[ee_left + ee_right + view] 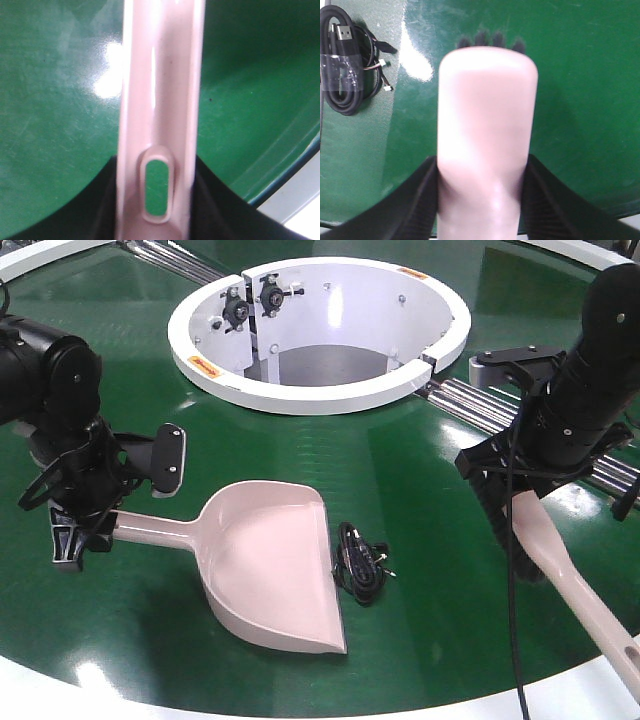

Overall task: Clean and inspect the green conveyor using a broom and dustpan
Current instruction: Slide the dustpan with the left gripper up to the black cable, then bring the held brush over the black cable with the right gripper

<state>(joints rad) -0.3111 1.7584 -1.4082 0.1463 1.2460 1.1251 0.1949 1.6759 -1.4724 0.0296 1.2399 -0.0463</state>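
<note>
There is one green conveyor, and it has one white central ring. Of the cleaning tools there is one dustpan and one broom. One coiled black cable is the only loose item. Two grippers are in view: the left gripper and the right gripper. Two black fittings show on the ring's inner wall.

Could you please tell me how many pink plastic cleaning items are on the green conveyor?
2. The dustpan lies front centre on the green conveyor, its handle in the left tool; the broom is at the right, held by the right tool. None appears hidden.
</note>
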